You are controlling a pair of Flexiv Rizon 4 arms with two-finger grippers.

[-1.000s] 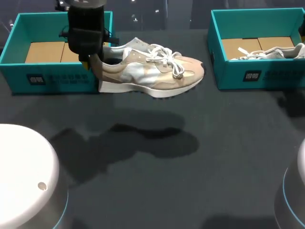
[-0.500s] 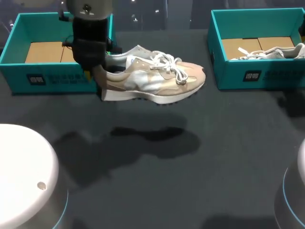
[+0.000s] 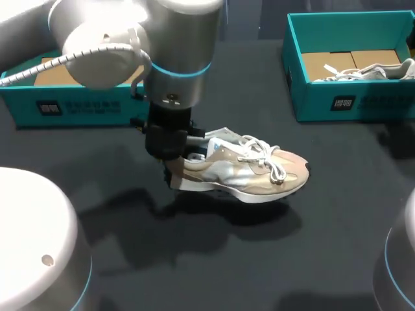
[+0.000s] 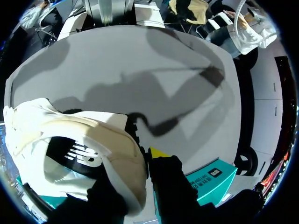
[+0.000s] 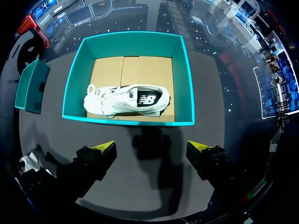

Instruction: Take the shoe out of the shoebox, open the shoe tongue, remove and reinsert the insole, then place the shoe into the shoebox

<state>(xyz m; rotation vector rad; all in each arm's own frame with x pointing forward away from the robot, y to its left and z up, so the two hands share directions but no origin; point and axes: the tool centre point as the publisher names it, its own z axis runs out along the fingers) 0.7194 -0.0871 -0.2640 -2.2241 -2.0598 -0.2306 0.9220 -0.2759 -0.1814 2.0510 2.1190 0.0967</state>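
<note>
The left gripper (image 3: 170, 163) is closed on the heel of the shoe (image 3: 243, 172). One finger is outside the heel, and the other seems to be inside. The shoe is out of the left box (image 3: 71, 107), low over the middle of the table (image 3: 259, 259). Its sole does not touch yet.

The grip is only at the back, so the long toe end may sag or twist. The heel looks soft and could bend and slip out. If it is let go too high, the shoe may flop on its side. The loose white laces could catch.

The shoe looks like soft tan and white cloth, with a thick bumpy sole. The boxes are stiff teal card.

The right gripper (image 5: 152, 147) is open, above the right box (image 5: 184, 74) with a white shoe (image 5: 126, 100) inside.
</note>
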